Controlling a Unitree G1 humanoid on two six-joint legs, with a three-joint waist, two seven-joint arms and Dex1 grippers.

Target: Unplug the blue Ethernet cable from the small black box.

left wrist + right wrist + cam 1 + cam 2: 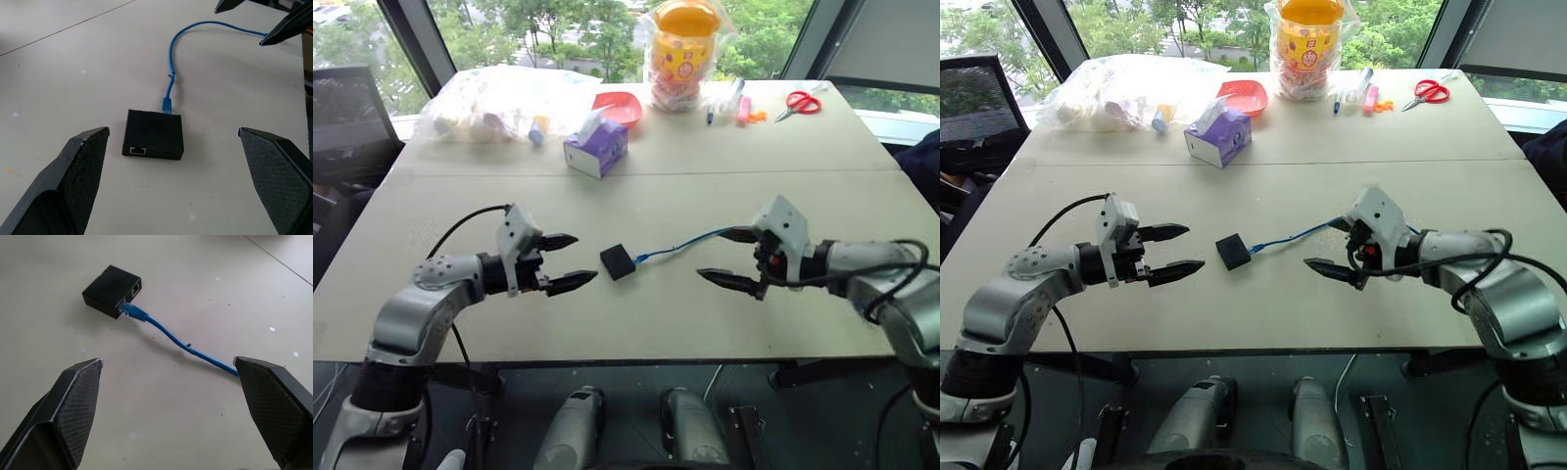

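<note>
The small black box (618, 261) lies flat on the table between my two grippers. The blue Ethernet cable (682, 244) is plugged into its right side and curves off to the right, passing under my right gripper (725, 257). That gripper hangs open above the cable, apart from it. My left gripper (566, 261) stands open just left of the box, pointing at it without touching. The left wrist view looks at the box (153, 133) with an empty port facing me and the cable plug (167, 104) on its far side. The right wrist view has the plug (131, 311) seated in the box (111, 290).
A purple tissue box (596, 147) stands behind the work area. At the back of the table (636, 313) lie a red bowl (619, 106), a clear bag of items (494, 103), a yellow-lidded jar (681, 49), pens and red scissors (798, 103). A black chair (347, 117) stands at far left.
</note>
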